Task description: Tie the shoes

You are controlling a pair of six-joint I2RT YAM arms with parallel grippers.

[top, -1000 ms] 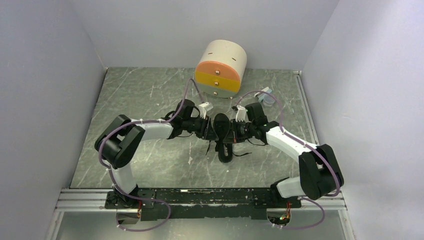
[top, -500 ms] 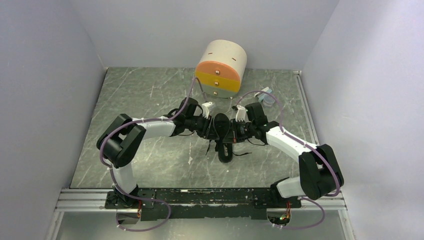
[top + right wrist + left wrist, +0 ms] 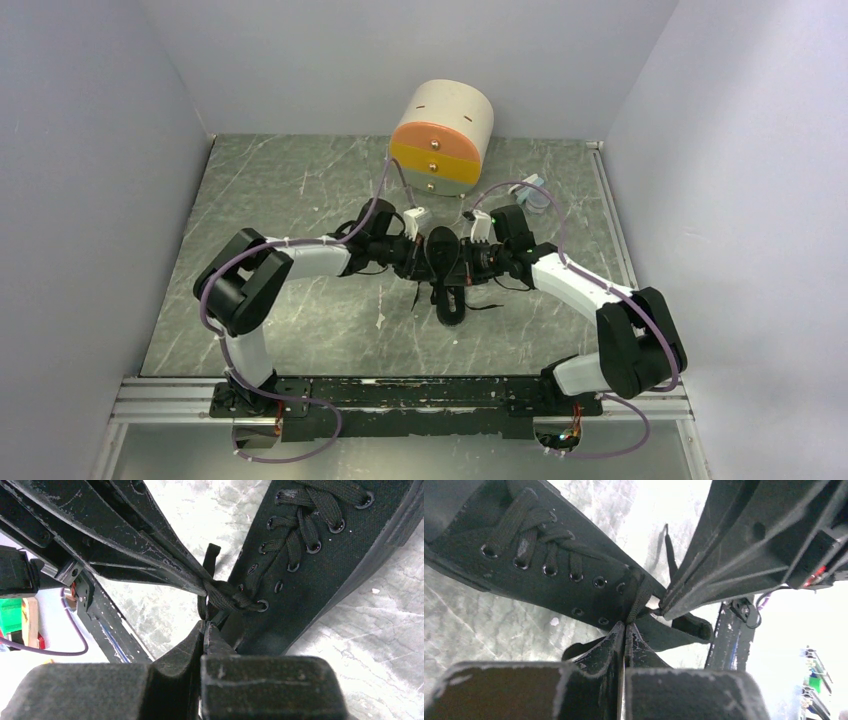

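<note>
A small black lace-up shoe point(image 3: 447, 282) lies mid-table with its toe toward the back. Both grippers meet over its near, upper eyelets. My left gripper point(image 3: 420, 260) reaches in from the left. In the left wrist view, the left gripper point(image 3: 625, 625) is shut on a black lace point(image 3: 640, 596) that rises from the top eyelets of the shoe point(image 3: 539, 550). My right gripper point(image 3: 465, 262) reaches in from the right. In its wrist view, the right gripper point(image 3: 205, 624) is shut on a lace strand just below a twisted crossing point(image 3: 227, 597) beside the shoe point(image 3: 320, 565).
A round drawer box point(image 3: 442, 140) with orange, yellow and grey fronts stands at the back. A small pale object point(image 3: 533, 192) lies right of it. Loose lace ends point(image 3: 486, 306) trail on the marble surface. Grey walls close in on three sides.
The left gripper's fingers have closed on the lace and the left arm has shifted slightly right toward the shoe. The right arm and shoe stay put.
</note>
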